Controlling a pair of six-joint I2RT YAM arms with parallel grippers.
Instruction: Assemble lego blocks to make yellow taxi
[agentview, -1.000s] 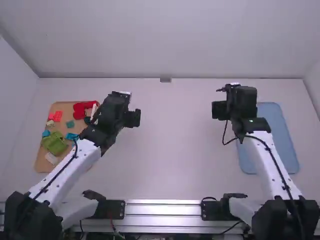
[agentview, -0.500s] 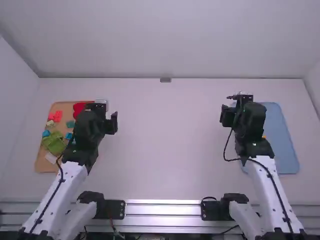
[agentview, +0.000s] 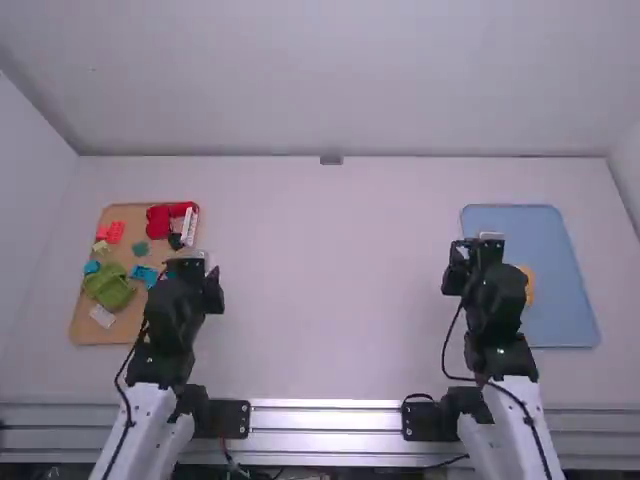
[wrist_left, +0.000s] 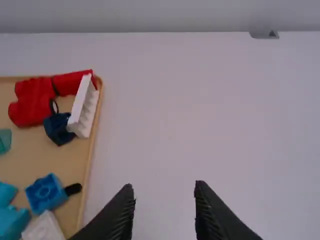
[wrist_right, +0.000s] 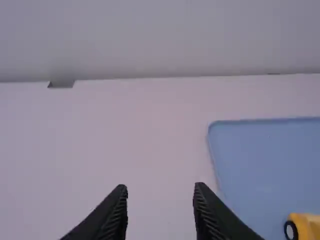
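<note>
The left gripper (agentview: 187, 268), black with two fingers, hangs by the right edge of the tan rectangular tray (agentview: 85, 330) on the left of the white table (agentview: 330, 290); its fingers stand spread, with a gap between them. The right gripper (agentview: 488, 250), also black, hangs by the left edge of the blue round-cornered tray (agentview: 560, 240) on the right; its fingers are likewise spread apart.

The yellow plastic piece with a black wheel (agentview: 526, 284) rests on the blue tray, inside its left edge and right of the right gripper; a wide stretch of white tabletop runs between the two trays, giving sideways room, and reaches on to the table's far edge.

On the tan tray, the red rounded plastic pieces (agentview: 160, 220) sit at the far right corner; the white ribbed block (wrist_left: 82, 107) leans along the right rim, against a dark blue piece (wrist_left: 57, 129); a bright blue block with a black peg (wrist_left: 46, 194) lies inside that rim; the green plastic piece (agentview: 110, 288) is by the left edge, and a flat white block (agentview: 102, 316) lies just nearer.
</note>
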